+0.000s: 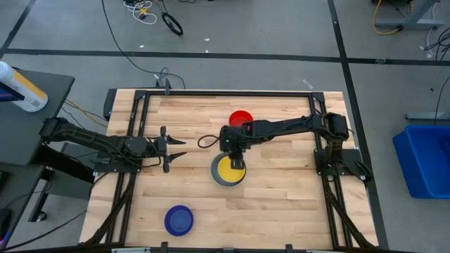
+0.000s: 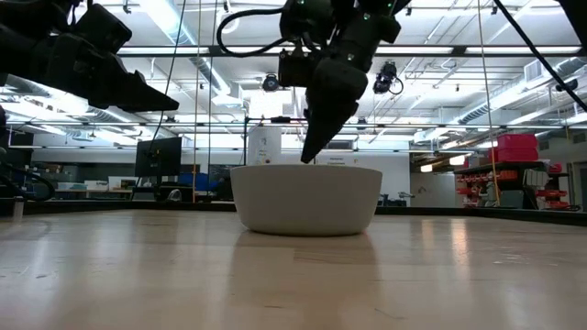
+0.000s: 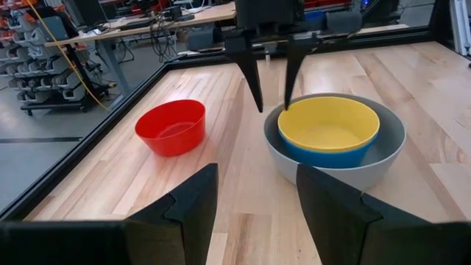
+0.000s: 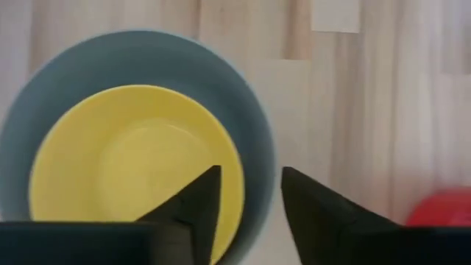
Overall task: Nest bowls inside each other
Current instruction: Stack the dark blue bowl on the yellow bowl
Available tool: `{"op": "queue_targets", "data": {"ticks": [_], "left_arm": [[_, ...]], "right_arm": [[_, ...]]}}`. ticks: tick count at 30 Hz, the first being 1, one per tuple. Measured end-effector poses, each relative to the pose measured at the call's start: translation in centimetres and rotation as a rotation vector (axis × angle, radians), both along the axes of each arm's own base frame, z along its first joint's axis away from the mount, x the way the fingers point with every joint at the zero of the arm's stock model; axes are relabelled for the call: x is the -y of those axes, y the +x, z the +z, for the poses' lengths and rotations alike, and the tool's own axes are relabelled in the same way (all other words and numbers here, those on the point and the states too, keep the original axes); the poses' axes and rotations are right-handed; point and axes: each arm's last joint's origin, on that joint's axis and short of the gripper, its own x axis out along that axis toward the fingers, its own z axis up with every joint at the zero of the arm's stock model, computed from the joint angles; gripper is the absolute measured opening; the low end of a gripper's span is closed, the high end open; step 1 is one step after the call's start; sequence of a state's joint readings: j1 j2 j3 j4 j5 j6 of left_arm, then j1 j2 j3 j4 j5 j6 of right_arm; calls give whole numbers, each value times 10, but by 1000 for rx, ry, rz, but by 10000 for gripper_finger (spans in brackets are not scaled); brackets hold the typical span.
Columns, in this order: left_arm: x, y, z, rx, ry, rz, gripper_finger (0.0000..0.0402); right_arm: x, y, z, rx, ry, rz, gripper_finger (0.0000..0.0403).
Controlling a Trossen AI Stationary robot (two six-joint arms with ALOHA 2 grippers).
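Bright, even light falls on me from ceiling strip lamps [image 2: 174,23] overhead, so my table [image 1: 281,204] shows only soft, short shadows under my arms and a pale sheen on the wood near the low camera. Past my right fingers [image 4: 195,213] everything is blurred and washed out, the yellow bowl [image 4: 125,169] soft-edged. My left wrist's view is sharp, its near fingers [image 3: 191,210] slightly soft.

The yellow bowl [image 1: 230,169] sits inside the grey bowl [image 1: 219,177] in the middle of the worktop [image 1: 281,204]. The right hand [image 1: 237,162] is over its rim. The red bowl [image 1: 240,117] is behind. The dark blue bowl [image 1: 178,220] sits apart, near the front. The left hand [image 1: 176,149] waits nearby.
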State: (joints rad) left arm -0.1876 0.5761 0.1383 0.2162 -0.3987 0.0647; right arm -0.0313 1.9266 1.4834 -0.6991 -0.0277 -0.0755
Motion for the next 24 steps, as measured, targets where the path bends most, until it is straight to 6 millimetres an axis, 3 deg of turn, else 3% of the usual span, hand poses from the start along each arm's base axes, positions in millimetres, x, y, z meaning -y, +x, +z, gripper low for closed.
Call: {"op": "queue_targets", "data": {"ticks": [5,11,17,21,24], "left_arm": [[0,0,0,6,-6,1,194],[1,0,0,6,-15,-24,194],[1,0,0,2,-17,-23,194],[1,0,0,1,-17,-22,194],[1,0,0,0,-15,-21,194]], "right_arm": [[0,-2,12,43,-42,5,96],[-1,-19,67,299,-58,68,98],[-5,-78,116,614,-78,102,105],[-11,-128,116,796,-106,117,100],[-11,-159,103,954,-140,92,89]]}}
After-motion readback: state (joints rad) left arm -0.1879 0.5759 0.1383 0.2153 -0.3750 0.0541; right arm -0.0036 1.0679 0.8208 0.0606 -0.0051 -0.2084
